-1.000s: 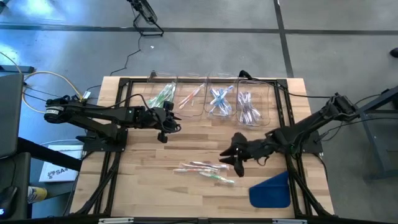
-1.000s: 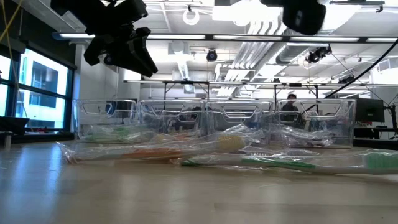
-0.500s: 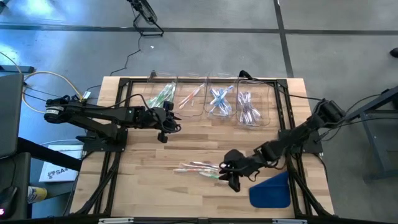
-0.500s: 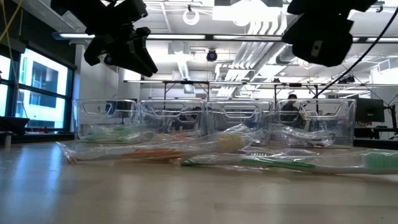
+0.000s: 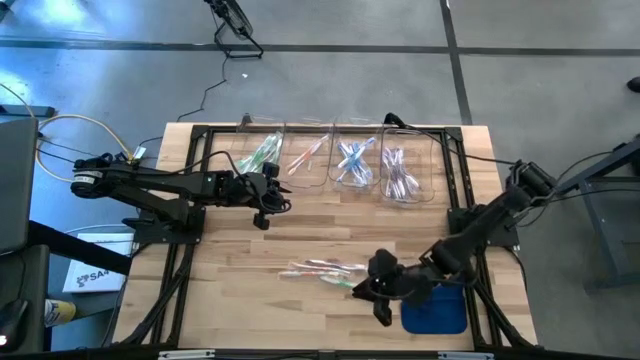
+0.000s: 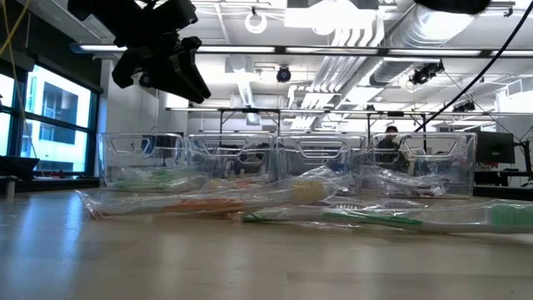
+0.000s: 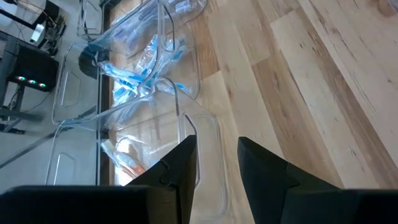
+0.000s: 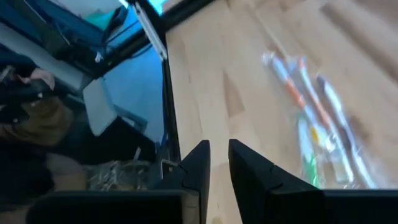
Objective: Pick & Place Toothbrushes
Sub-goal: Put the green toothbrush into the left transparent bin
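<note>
Several wrapped toothbrushes (image 5: 322, 270) lie loose on the wooden table, also seen in the low view (image 6: 333, 217) and the right wrist view (image 8: 314, 134). More toothbrushes lie sorted by colour in clear bins (image 5: 340, 158) at the far edge. My right gripper (image 5: 362, 292) hovers just to the near right of the loose toothbrushes. In its wrist view (image 8: 219, 163) the fingers stand a narrow gap apart with nothing between them. My left gripper (image 5: 275, 197) hangs open above the table in front of the bins (image 7: 217, 162) and holds nothing.
A flat blue piece (image 5: 436, 306) lies near the front right corner, right beside my right arm. Black frame rails (image 5: 462, 180) run along the table's edges. Bare wood (image 5: 240, 300) lies to the left of the loose toothbrushes.
My right gripper has swung toward the table's near edge, from the right of the loose toothbrushes to their near right side. In the low view it has passed out over the picture's top.
</note>
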Tool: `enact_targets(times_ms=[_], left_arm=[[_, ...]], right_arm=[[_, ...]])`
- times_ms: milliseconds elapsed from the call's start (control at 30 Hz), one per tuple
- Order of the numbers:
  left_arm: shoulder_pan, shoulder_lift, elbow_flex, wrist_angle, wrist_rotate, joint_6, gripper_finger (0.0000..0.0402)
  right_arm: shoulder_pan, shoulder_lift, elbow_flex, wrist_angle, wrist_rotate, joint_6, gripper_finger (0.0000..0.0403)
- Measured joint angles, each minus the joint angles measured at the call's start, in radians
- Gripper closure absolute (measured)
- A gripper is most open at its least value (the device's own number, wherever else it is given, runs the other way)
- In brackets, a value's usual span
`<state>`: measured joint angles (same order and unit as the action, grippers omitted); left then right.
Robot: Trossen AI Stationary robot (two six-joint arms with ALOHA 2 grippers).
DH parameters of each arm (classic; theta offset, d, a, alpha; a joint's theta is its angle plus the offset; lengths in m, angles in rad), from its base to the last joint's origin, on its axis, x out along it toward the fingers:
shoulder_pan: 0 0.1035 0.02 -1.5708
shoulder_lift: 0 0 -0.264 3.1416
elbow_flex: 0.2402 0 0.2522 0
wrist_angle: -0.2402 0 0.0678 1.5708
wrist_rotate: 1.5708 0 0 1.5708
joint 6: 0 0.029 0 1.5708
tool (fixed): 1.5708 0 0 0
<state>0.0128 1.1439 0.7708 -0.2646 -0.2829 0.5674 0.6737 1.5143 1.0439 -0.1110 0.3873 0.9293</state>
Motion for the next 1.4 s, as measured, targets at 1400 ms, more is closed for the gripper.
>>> enact_targets(times_ms=[1400], left_arm=[[0.0,0.0,0.0,0.0,0.001,0.004,0.0288]], right_arm=[[-0.068,0.146,0.133,-0.533,-0.129,0.096,0.0247]])
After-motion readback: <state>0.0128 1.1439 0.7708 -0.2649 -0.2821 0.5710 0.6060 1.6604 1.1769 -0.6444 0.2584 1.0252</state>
